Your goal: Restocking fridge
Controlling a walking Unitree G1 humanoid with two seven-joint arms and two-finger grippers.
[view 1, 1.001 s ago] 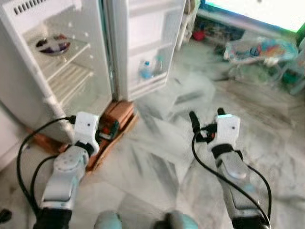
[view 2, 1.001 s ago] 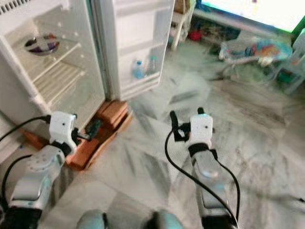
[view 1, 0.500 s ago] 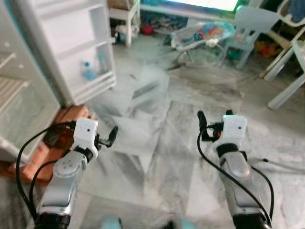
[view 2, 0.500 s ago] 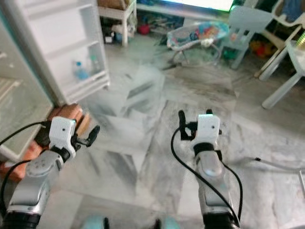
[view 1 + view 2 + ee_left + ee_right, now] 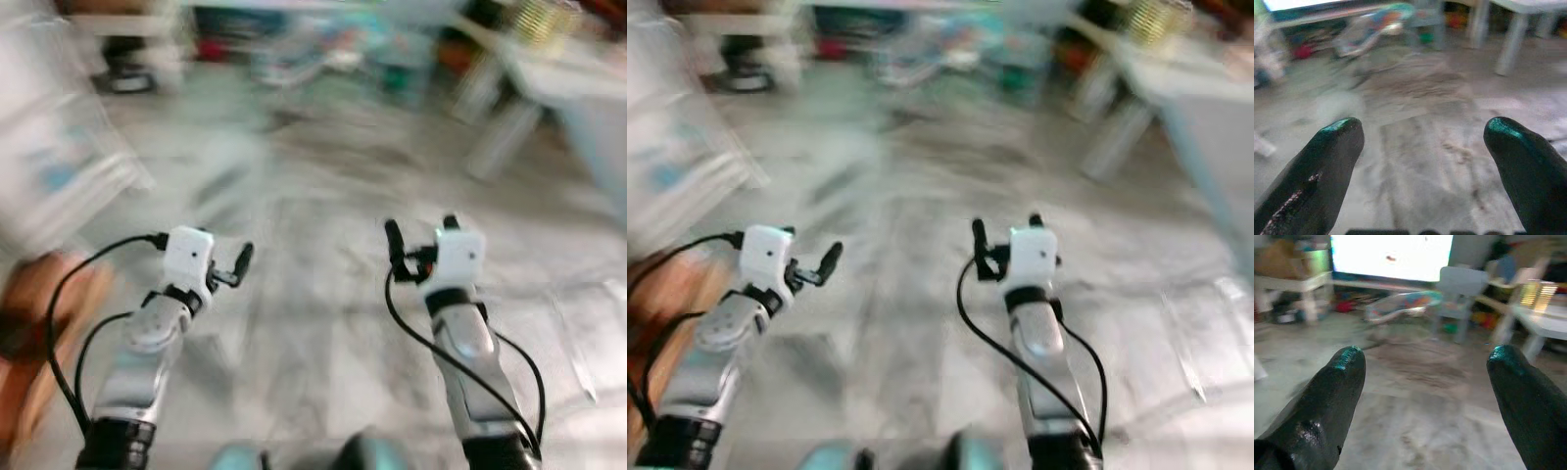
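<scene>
Both pincers, left gripper [image 5: 238,262] and right gripper [image 5: 421,235], are spread apart and empty over blurry marble floor [image 5: 323,323], so I'd guess it's walking to fetch stock; fridge's open door is at the left edge of view.

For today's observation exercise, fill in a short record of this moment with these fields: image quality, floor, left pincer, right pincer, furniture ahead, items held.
image quality: head views are motion-blurred; wrist views are clearer
floor: grey marbled tiles
left pincer: open, raised over the floor, gripping nothing
right pincer: open, raised over the floor, gripping nothing
furniture ahead: a white table, a pale chair, and a colourful baby bouncer before a bright screen
items held: none
</scene>
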